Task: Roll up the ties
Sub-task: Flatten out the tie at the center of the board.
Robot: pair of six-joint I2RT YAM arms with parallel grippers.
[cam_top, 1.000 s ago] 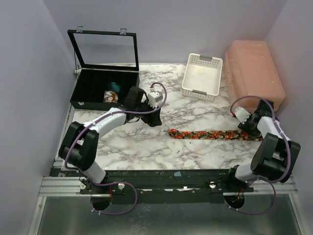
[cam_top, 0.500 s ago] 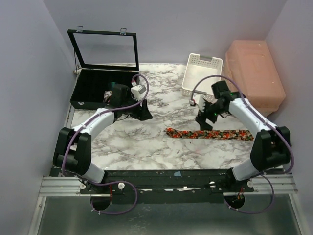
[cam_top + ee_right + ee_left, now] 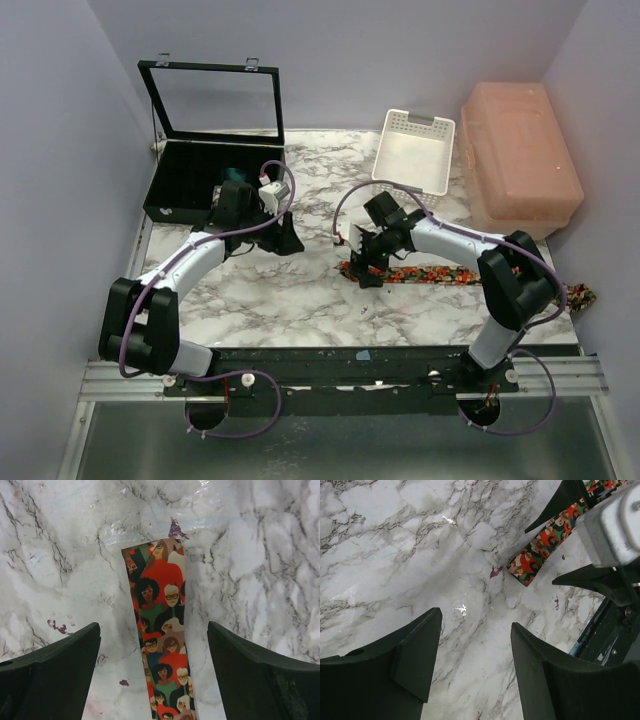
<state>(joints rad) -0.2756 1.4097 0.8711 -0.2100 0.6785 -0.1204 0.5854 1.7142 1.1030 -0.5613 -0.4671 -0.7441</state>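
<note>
A white-and-grey marble table (image 3: 300, 300) lies under both sets of jaws and fills each wrist view. Far beyond the right jaws and off to their right sits a pink lidded plastic bin (image 3: 520, 160). Behind the left jaws, at the table's far left corner, a black display case (image 3: 195, 175) stands with its glass lid raised upright. A white slotted basket (image 3: 413, 152) rests past the right jaws, between the case and the bin. 1 tie (image 3: 440, 274) is stretched flat on the marble, running from the right jaws away toward the table's right edge, where the right arm covers part of it. The wrist view shows its print as small cartoon faces in red, orange and green (image 3: 162, 645). The right gripper (image 3: 362, 265) hangs over the tie's narrow square end with its jaws spread wide — 1 dark finger on either side of the strip, neither touching it, the fabric centred in the gap (image 3: 152, 626). The left gripper (image 3: 285, 240) is partly open, its jaws over bare marble (image 3: 476, 645) and holding nothing; the same tie end (image 3: 540, 555) lies ahead of them and to their right, apart. A scrap of teal (image 3: 233, 177) shows inside the case just behind the left arm, too hidden to identify. A tiny purple fleck (image 3: 176, 530) sits at the tie's tip.
</note>
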